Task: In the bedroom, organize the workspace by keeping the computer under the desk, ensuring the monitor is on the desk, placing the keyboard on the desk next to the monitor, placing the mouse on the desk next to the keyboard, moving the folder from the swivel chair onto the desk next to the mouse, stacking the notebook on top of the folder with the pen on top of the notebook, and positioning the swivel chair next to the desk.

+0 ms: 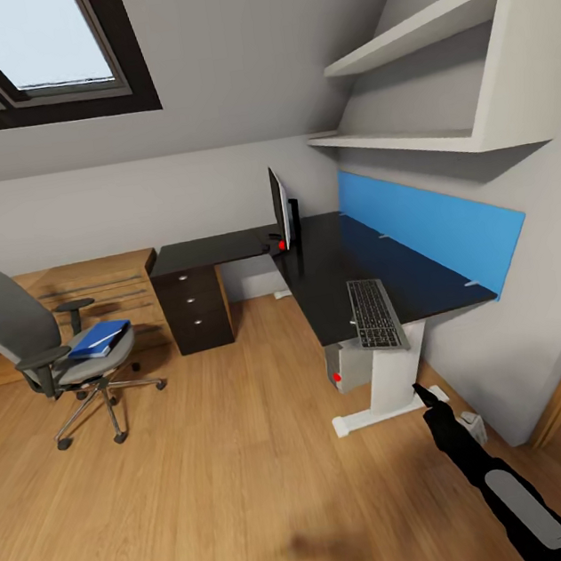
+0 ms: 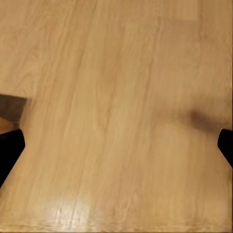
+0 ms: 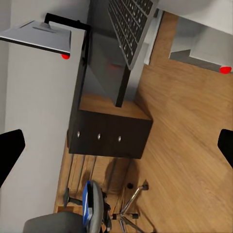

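the blue folder (image 1: 99,338) is lying on the seat of the grey swivel chair (image 1: 19,337), which is standing on the wooden floor (image 1: 236,467) well apart from the black desk (image 1: 341,262). the keyboard (image 1: 374,313) is resting at the desk's near end, overhanging its edge, and the monitor (image 1: 280,207) is standing at the far corner. the computer (image 1: 347,367) is sitting under the desk. the right gripper (image 3: 116,145) is reaching out toward the desk, fingers spread wide and holding nothing. the left gripper (image 2: 116,145) is hanging over bare floor, also spread wide and empty.
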Robot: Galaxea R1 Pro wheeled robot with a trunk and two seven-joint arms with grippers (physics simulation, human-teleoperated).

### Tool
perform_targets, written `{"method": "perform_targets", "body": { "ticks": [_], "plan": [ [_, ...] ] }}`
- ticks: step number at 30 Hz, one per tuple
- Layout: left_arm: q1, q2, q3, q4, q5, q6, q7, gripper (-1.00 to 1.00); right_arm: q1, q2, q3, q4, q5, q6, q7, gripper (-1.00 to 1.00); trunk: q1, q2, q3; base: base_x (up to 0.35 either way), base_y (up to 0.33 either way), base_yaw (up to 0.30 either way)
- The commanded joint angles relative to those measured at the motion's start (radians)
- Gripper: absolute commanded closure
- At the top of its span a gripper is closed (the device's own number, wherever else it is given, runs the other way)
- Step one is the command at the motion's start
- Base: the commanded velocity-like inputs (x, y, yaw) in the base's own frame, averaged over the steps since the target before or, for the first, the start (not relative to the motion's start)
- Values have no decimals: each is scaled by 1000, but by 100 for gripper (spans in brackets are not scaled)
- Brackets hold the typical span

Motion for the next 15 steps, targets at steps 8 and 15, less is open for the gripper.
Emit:
{"method": "perform_targets", "body": {
  "ticks": [8, 15],
  "plan": [
    [1, 1, -10, 107, 21, 14, -109, -100, -1, 4, 3, 24, -12, 1, 1, -100, 0, -1, -1, 129, 0, 0],
    [1, 3, -11, 131, 23, -44, -121, -100, -1, 3, 0, 28, -12, 1, 0, -100, 0, -1, -1, 320, 0, 0]
  ]
}}
